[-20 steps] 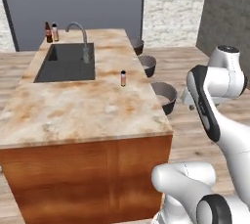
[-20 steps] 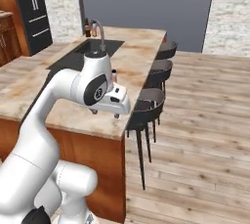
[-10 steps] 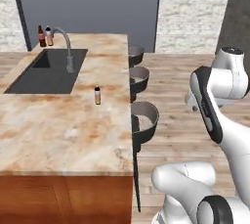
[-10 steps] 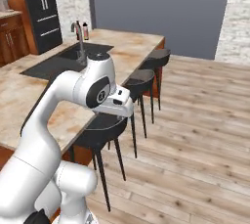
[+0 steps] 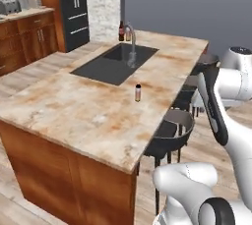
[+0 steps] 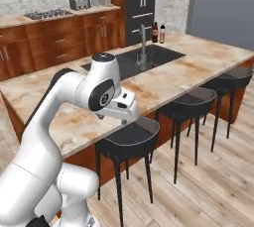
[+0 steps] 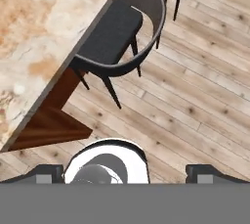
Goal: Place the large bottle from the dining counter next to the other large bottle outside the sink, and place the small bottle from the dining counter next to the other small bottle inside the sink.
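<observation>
Small bottle (image 5: 138,93) well apart from pincer (image 7: 124,173)

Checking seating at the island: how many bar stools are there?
3, in a row along the counter's seating side: nearest stool, middle stool, farthest stool. More may be hidden.

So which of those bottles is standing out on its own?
The small bottle, alone on the dining counter beside the sink. The other two bottles stand together behind the faucet.
</observation>
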